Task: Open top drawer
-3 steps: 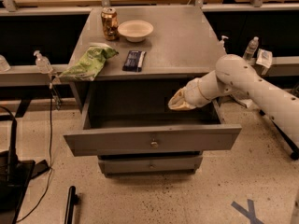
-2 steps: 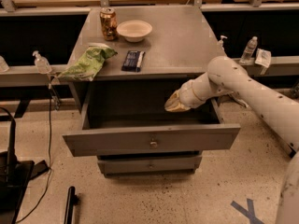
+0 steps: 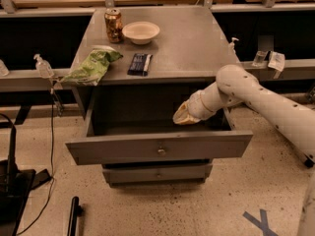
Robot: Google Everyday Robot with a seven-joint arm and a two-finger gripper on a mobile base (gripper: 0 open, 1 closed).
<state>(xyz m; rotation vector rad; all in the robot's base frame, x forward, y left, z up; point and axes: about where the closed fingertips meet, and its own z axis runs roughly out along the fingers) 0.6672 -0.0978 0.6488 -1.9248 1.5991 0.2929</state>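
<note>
Claw (image 3: 180, 117) of the white robot arm (image 3: 256, 95) hangs just inside the open top drawer (image 3: 157, 149), above its right half, with nothing visibly in its grip; whether its fingers are spread or pressed together cannot be told from this angle, and it may or may not be brushing the drawer's inner wall. Nearest the camera, the drawer's wide grey front panel stands pulled well out from the cabinet, its small round knob (image 3: 161, 151) at centre, with a narrower drawer front (image 3: 157, 173) shut below it. The drawer looks like stiff sheet metal, fairly heavy and smooth, best taken by the knob or hooked behind the front panel's top edge. Beyond, the table (image 3: 197, 48) carries a green bag (image 3: 91, 68), a dark wrapped bar (image 3: 140, 64), a white bowl (image 3: 141, 32) and a can (image 3: 113, 25).
</note>
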